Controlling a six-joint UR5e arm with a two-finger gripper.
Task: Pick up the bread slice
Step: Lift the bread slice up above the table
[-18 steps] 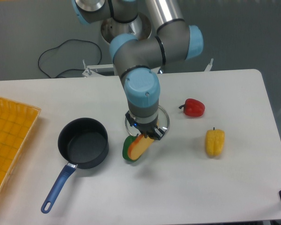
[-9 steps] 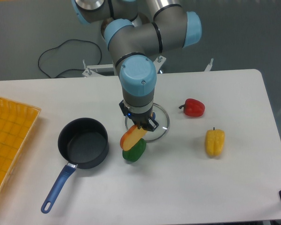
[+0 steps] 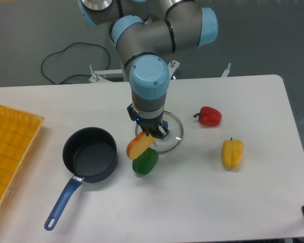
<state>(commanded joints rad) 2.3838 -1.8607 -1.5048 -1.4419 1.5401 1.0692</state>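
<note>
1. Lifted slightly higher and leftward, the bread slice [image 3: 137,146], pale orange with darker crust, hangs tilted above the green pepper [image 3: 145,162].
2. Gripper [image 3: 151,134] jaws pinch its right end.
3. White table [image 3: 207,197], grey floor behind.

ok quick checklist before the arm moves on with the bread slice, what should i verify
1. Grip: gripper shut on the bread slice - ok.
2. Slice off the table: hangs tilted above the green pepper - ok.
3. Firmness of the hold: only one end pinched - cannot tell.
4. Gap between slice and green pepper: they overlap in this view - cannot tell.
5. Nearby obstacles: black pot to one side, glass lid under the gripper, both apart from the slice - ok.
</note>
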